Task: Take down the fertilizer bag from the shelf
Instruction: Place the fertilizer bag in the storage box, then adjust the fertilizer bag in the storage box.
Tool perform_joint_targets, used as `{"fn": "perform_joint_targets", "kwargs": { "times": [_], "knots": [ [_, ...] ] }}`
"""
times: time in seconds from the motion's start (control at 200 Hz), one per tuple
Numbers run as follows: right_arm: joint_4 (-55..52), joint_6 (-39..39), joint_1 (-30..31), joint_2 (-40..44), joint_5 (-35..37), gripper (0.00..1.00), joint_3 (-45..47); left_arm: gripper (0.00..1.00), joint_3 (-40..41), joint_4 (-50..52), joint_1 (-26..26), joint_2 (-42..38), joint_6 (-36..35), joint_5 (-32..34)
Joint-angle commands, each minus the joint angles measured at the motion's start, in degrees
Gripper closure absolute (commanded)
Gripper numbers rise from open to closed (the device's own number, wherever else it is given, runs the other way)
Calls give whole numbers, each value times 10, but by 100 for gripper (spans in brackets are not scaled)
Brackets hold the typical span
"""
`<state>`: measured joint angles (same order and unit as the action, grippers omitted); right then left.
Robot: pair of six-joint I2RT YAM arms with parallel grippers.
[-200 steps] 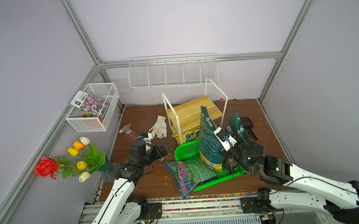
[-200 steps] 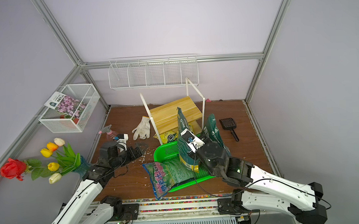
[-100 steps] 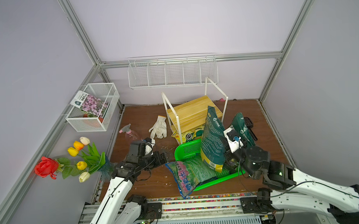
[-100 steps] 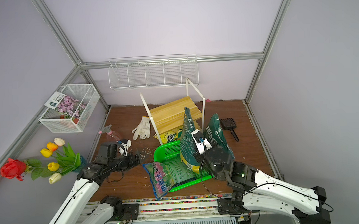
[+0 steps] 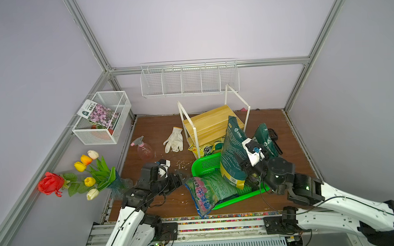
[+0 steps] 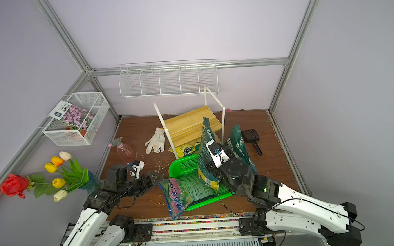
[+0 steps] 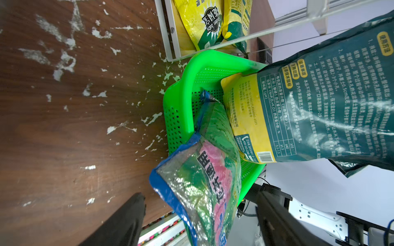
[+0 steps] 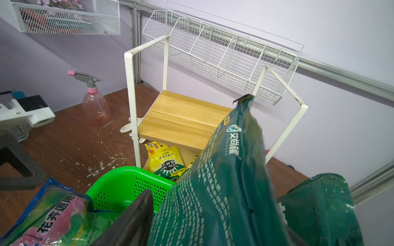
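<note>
Right gripper [image 8: 213, 204] has let go: jaws open, straddling fertilizer bag [image 5: 232, 154], which stands in basket [image 5: 204, 164], off shelf [image 5: 210, 120]. Left gripper [image 7: 200, 194] has neared basket; jaws open, empty.

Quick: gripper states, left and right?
Left gripper: open, holding nothing, by the pink-and-green bag.
Right gripper: open, jaws loose around the dark green bag standing in the green basket.
</note>
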<state>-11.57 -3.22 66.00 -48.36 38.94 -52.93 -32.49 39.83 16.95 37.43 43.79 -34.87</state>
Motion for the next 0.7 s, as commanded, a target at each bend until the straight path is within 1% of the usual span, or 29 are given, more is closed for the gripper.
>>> {"fn": "perform_joint_targets", "kwargs": {
  "times": [0.0,0.245,0.285,0.365,0.41,0.46,0.545,0.59,0.66,0.695],
  "knots": [
    [24,-11,4,3,-2,26,-17,17,19,-76,11,6,40,-11],
    [37,-40,4,12,-4,22,-51,18,27,-125,72,53,44,31],
    [38,-48,4,10,-4,22,-60,19,27,-131,76,72,46,33],
    [38,-63,4,7,-4,22,-76,20,25,-137,77,80,43,34],
    [40,-72,4,6,-4,20,-85,23,25,-141,79,84,43,33],
    [45,-81,4,6,-4,20,-91,29,25,-146,79,85,43,33],
    [56,-91,3,6,-5,20,-94,49,24,-159,80,84,47,30],
    [60,-93,4,8,-4,20,-93,57,23,-166,80,83,50,27],
    [65,-95,4,7,-4,20,-90,74,20,-172,80,81,55,26],
    [66,-95,4,7,-3,20,-88,80,18,-174,81,81,53,26]
  ]
}}
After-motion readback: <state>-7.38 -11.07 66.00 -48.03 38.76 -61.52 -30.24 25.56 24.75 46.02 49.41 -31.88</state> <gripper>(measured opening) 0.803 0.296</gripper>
